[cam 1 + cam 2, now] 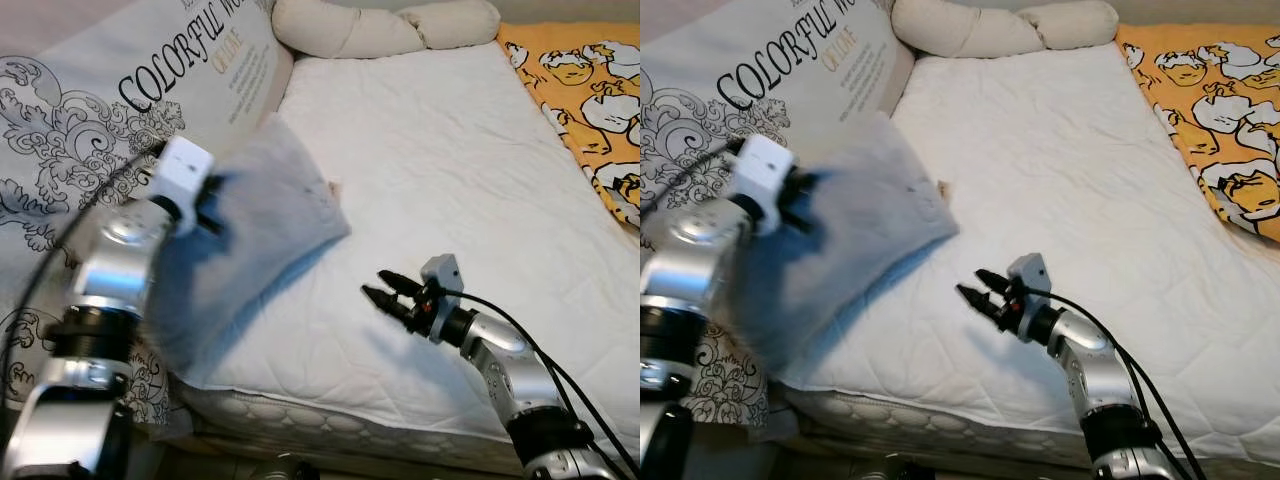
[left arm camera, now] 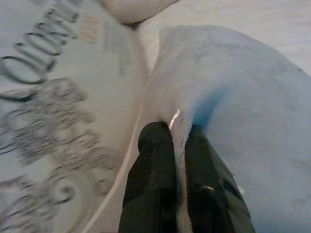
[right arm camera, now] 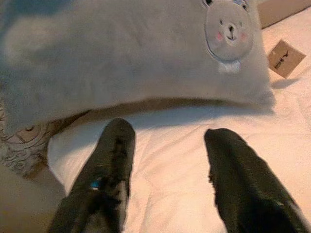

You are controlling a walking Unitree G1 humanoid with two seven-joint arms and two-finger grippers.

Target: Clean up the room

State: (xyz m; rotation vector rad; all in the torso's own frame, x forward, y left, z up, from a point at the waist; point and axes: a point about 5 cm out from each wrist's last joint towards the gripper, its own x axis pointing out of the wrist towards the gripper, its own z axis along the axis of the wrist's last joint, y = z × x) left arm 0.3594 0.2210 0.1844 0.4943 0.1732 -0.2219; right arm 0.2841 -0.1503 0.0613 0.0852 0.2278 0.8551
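While the left gripper (image 2: 179, 145) pinches the soft grey-blue plush pillow (image 1: 250, 235) by its edge, that pillow hangs over the white quilted bed (image 1: 450, 170). Nearby, the right gripper (image 1: 385, 287) hovers with jaws wide.

Grey pillow (image 1: 240, 240) is motion-blurred, lower part smeared near the mattress's (image 1: 450, 180) left edge. Left gripper (image 2: 179, 141) fingertips are buried in the pillow's edge fold. Printed quilt (image 1: 90, 110): lettering cut off by the top edge. Yellow duck blanket (image 1: 585, 100) runs off the right edge. Small tag (image 3: 283, 58) beside the pillow: print too small to read.
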